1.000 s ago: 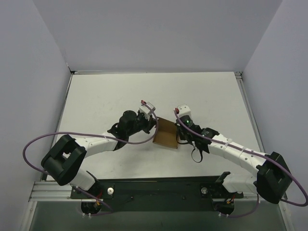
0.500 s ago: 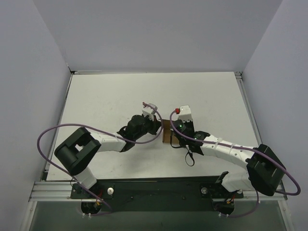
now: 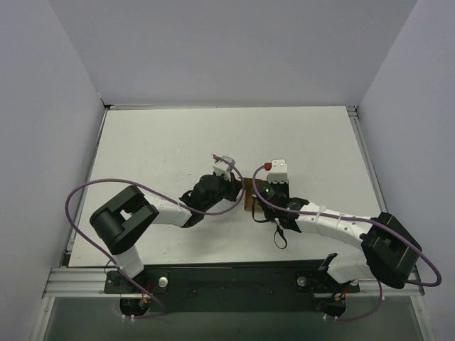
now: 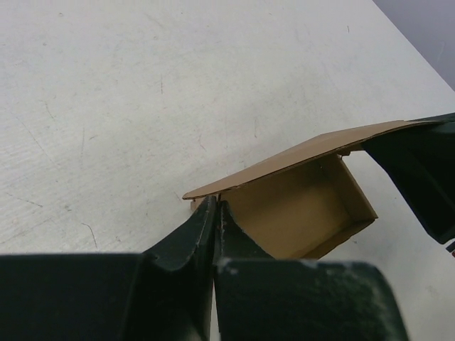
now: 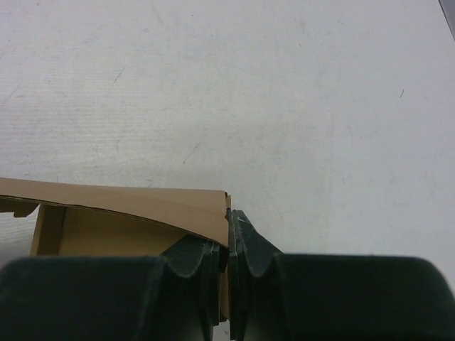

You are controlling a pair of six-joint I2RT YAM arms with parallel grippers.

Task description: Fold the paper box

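The paper box (image 4: 298, 206) is a small brown cardboard box lying open on its side on the white table (image 3: 156, 149), with a flap (image 4: 306, 153) over its top. My left gripper (image 4: 217, 204) is shut on the box's left wall edge. My right gripper (image 5: 229, 215) is shut on the wall at the opposite end, one finger inside and one outside. From above, the left gripper (image 3: 237, 190) and right gripper (image 3: 255, 199) nearly meet. Only a sliver of the box (image 3: 247, 192) shows between them. The right gripper's dark finger (image 4: 419, 167) shows at the flap's far end.
Grey walls close the table on the left, back and right. Purple cables (image 3: 85, 195) loop off both arms. The black rail (image 3: 227, 280) with the arm bases runs along the near edge.
Both arms have drawn toward each other at the table's middle. The box, which showed as a broad brown sheet between them, is now squeezed to a narrow strip under the wrists.
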